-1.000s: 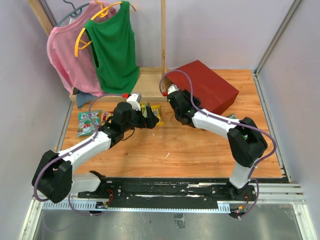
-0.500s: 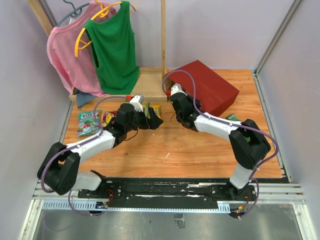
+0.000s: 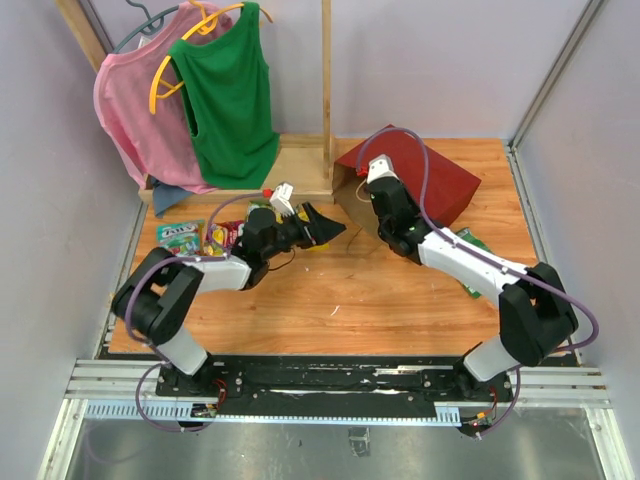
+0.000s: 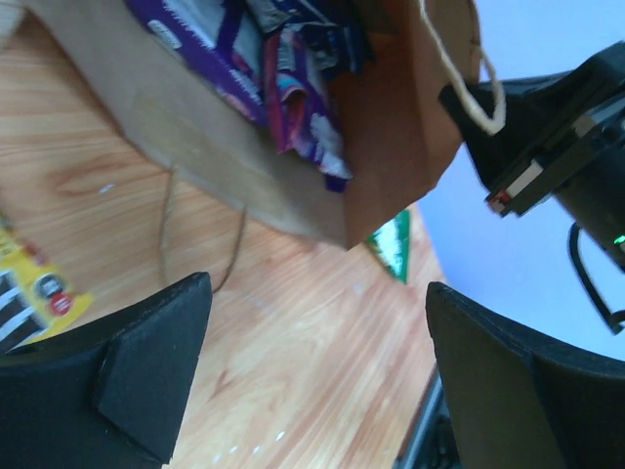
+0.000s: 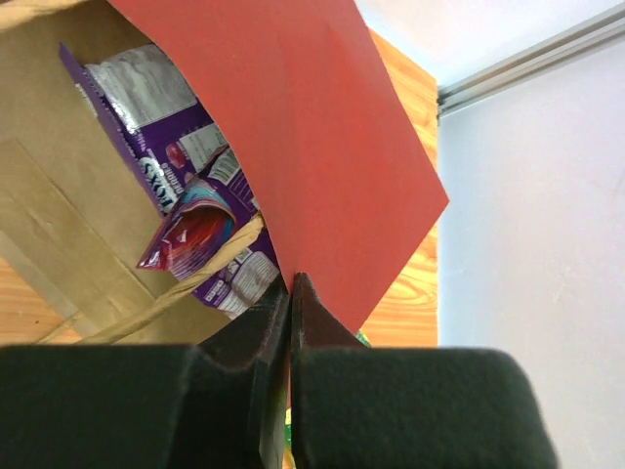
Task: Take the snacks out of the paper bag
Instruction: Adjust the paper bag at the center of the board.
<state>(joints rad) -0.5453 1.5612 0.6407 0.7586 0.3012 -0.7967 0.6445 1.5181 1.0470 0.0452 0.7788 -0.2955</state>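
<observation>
The paper bag (image 3: pixel 440 180) lies on its side at the back right, red outside, brown inside (image 4: pixel 176 127), mouth facing left. My right gripper (image 5: pixel 290 283) is shut on the rim of its red upper wall (image 5: pixel 322 147), holding the mouth up. Purple and pink snack packets (image 5: pixel 176 147) lie inside, also seen in the left wrist view (image 4: pixel 293 98). My left gripper (image 4: pixel 317 293) is open and empty, well above the wood in front of the mouth. Taken-out snacks lie at the left: a green pack (image 3: pixel 178 238), a red one (image 3: pixel 225 235), a yellow one (image 4: pixel 39 293).
A green packet (image 3: pixel 470 240) lies on the wood right of the bag. A wooden rack base (image 3: pixel 290 170) with a pink shirt (image 3: pixel 135 110) and a green shirt (image 3: pixel 230 90) on hangers stands at the back left. The bag's handle loop (image 4: pixel 469 68) hangs by its mouth.
My right gripper has shut on the bag's upper rim and lifted it, shifting right. My left arm has swung right, off the yellow packs and toward the bag's mouth.
</observation>
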